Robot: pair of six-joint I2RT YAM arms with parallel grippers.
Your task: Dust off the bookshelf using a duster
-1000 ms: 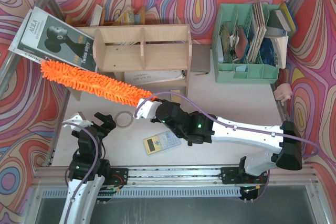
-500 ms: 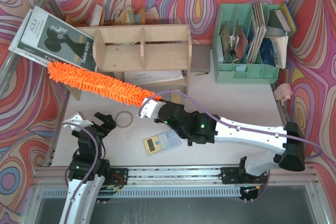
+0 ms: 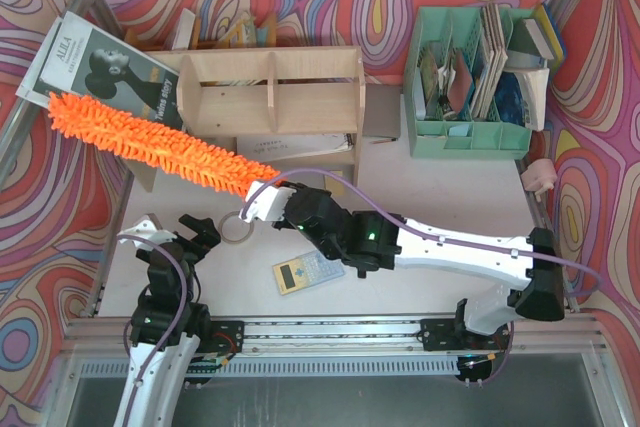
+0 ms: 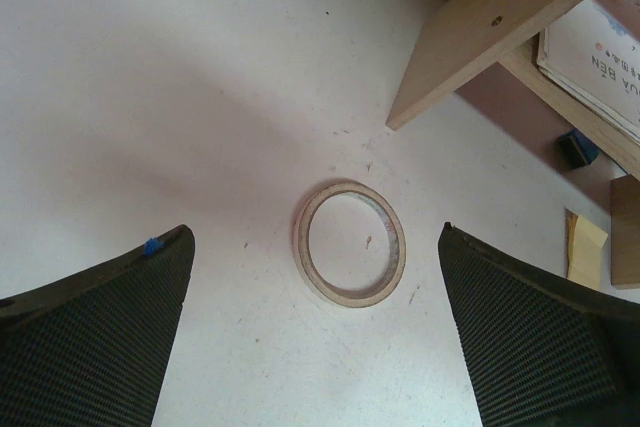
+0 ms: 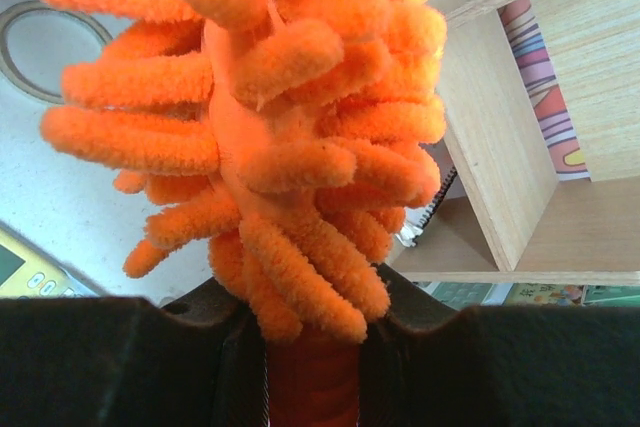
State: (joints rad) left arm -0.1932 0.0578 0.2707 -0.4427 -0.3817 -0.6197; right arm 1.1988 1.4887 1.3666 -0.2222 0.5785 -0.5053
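Note:
The bookshelf is a low plywood unit at the back centre; its side panel and lower tier show in the right wrist view. The orange fluffy duster lies slanted across the shelf's front left, its tip over a magazine. My right gripper is shut on the duster's handle just below the brush. My left gripper is open and empty near the front left, above a tape ring.
A magazine leans at the far left. A mint-green file organiser stands at the back right. A calculator lies on the table under the right arm. The tape ring lies beside the left gripper.
My right gripper has swept the duster to the left along the shelf front; its tip now reaches further over the magazine. The left arm has not moved.

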